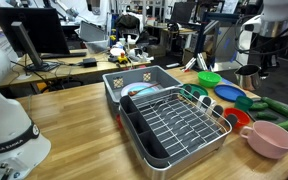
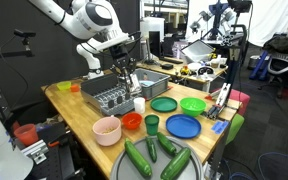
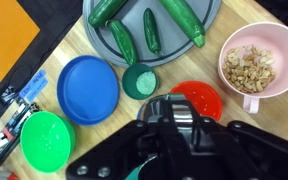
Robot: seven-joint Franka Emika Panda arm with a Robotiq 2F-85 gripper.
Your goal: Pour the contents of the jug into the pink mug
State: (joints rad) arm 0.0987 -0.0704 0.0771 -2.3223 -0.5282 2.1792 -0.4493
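Small green cup (image 3: 139,80) just ahead of the gripper (image 3: 174,150), red bowl (image 3: 202,97) next to the cup, blue plate (image 3: 87,88) and green plate (image 3: 44,140) off to one side, cucumbers (image 3: 149,30) on a grey plate (image 3: 179,48) farther ahead, wire dish rack (image 1: 174,120) nearby

Bright, even overhead light, soft shadows, coarse detail, wrist view's near foreground slightly blurred.

white rounded arm (image 2: 88,16) with dark joint rings and a black gripper (image 2: 126,68).
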